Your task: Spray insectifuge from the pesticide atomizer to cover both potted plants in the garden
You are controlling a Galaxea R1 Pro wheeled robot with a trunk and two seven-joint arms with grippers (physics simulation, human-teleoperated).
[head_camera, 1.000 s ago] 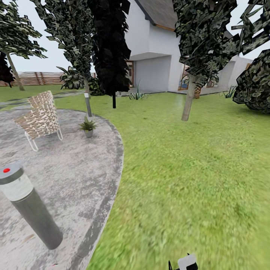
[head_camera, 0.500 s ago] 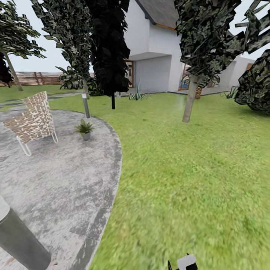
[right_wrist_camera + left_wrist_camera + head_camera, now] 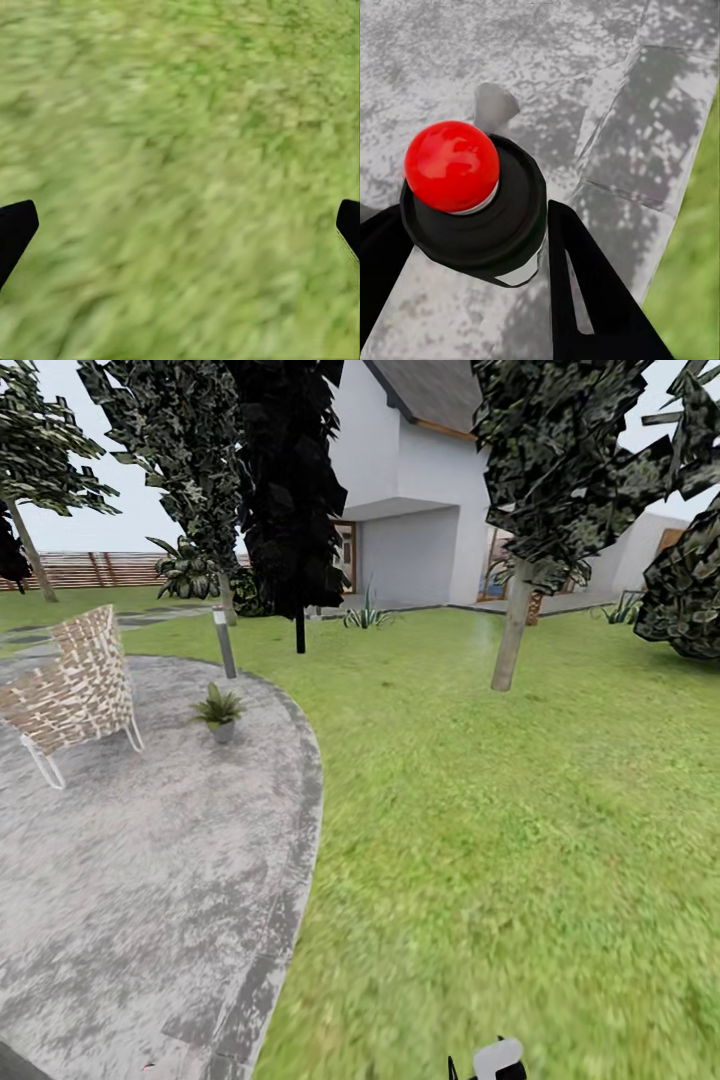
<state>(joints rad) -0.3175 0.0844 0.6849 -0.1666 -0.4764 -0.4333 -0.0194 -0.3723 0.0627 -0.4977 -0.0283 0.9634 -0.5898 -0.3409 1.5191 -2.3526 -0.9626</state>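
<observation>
My left gripper [image 3: 476, 214] is shut on the pesticide atomizer [image 3: 472, 202]. The atomizer has a black round head topped by a red dome, with a white band just below. Grey mottled paving lies under it. One potted plant [image 3: 218, 710], a low green rosette in a small grey pot, stands on the patio's far right side beside a woven chair [image 3: 70, 695]. My right gripper [image 3: 180, 225] hangs open over blurred grass, with nothing between its fingers. A black-and-white part of it shows at the head view's bottom edge [image 3: 490, 1062].
The round grey patio [image 3: 150, 880] fills the left and lawn [image 3: 500, 810] the right. A short light post [image 3: 223, 642] stands behind the plant. Tree trunks [image 3: 510, 640] rise on the lawn before a white house [image 3: 410, 510]. A slat fence [image 3: 90, 570] runs far left.
The whole head view has shifted with the robot's travel, so chair and plant sit further left. A near grey light post has slid out at that view's lower left.
</observation>
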